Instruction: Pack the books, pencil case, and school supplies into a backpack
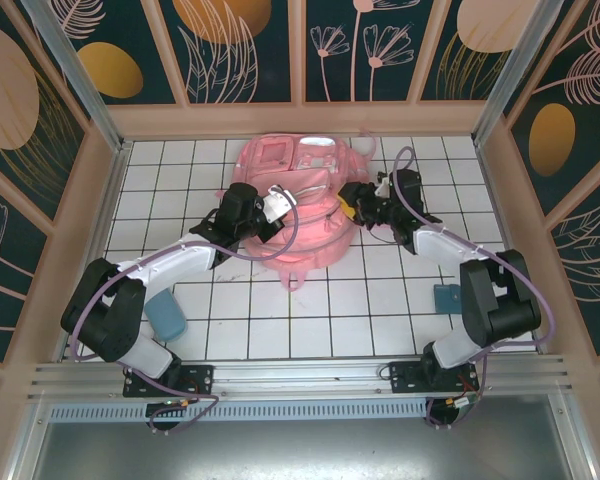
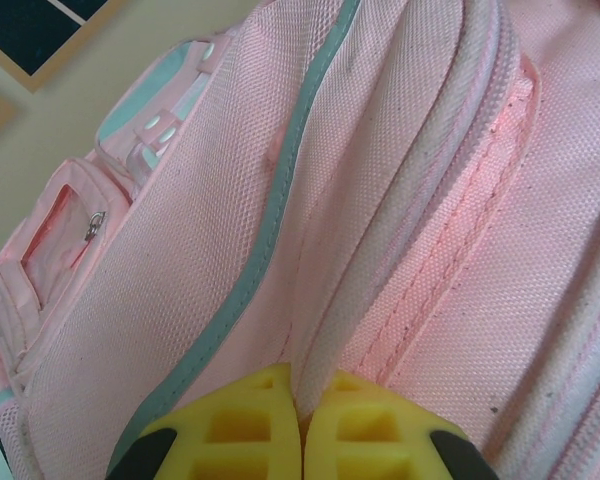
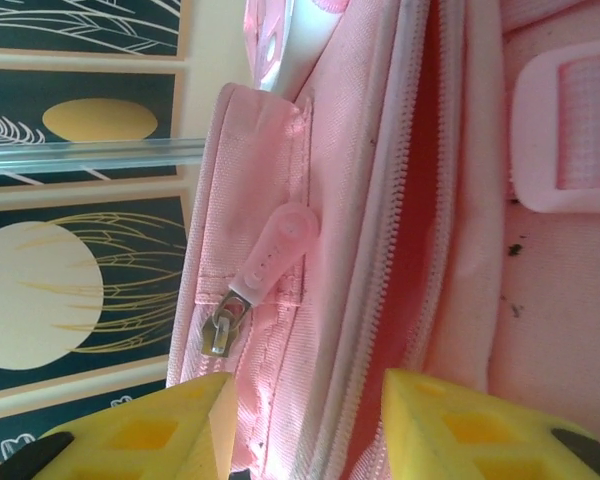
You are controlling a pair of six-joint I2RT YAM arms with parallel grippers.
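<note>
Two jobs: left gripper [image 2: 300,425] clamps the backpack's [image 2: 180,260] edge, right gripper [image 3: 305,420] gapes before the opening [image 3: 420,200]; I'd spread it next.

1 overhead, 2 close wrist views, backpack [image 1: 310,230] shared

Twin arms in black and white
Left arm [image 1: 175,262], right arm [image 1: 495,290]: black joints, white shells, purple cables [image 1: 397,165]; left end effector [image 2: 300,425], right end effector [image 3: 310,425] with yellow ribbed fingers [image 2: 230,430], black-sided.
</note>
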